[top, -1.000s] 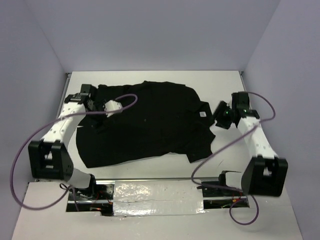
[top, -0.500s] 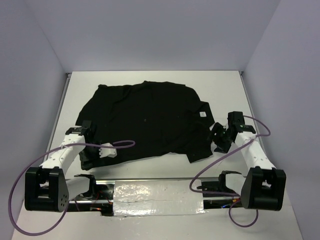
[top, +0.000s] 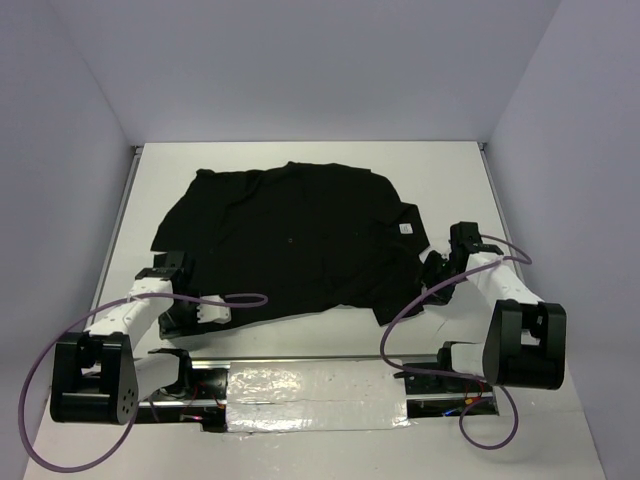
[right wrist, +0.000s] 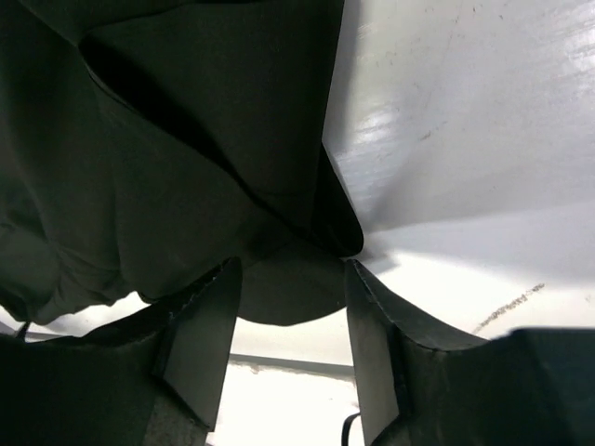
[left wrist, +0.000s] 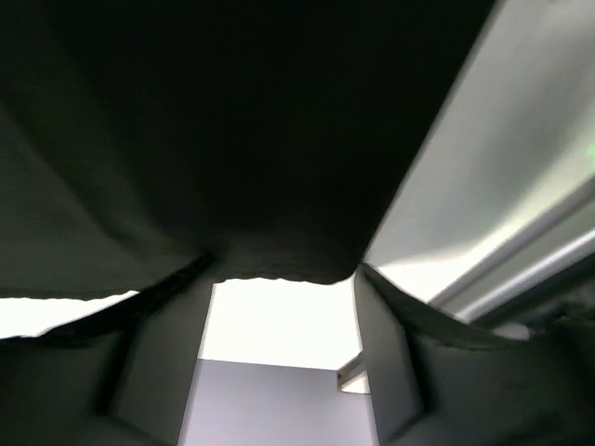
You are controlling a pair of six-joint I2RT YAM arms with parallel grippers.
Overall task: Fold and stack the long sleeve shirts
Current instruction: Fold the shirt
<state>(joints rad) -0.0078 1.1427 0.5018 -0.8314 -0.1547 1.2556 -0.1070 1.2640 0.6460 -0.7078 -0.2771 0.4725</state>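
The long sleeve shirt (top: pixel 290 240) is a black one, spread wide over the white table, with a small white neck label (top: pixel 406 228) at its right side. My left gripper (top: pixel 180 318) sits low at the shirt's near left corner. In the left wrist view its jaws (left wrist: pixel 284 279) stand open, and the shirt's hem (left wrist: pixel 279 265) reaches just to the fingertips. My right gripper (top: pixel 432 285) is at the shirt's near right corner. Its jaws (right wrist: pixel 288 279) are open too, and a flap of the black fabric (right wrist: pixel 284 293) lies between the fingertips.
A metal rail (top: pixel 310 385) with foil tape runs along the near edge between the two arm bases. Purple cables (top: pixel 60 330) loop off both arms. Bare white table (top: pixel 455 180) lies to the shirt's right. Walls close in the table on three sides.
Both arms have drawn back from the far part of the shirt toward the near edge and dropped low at its near left and near right corners.
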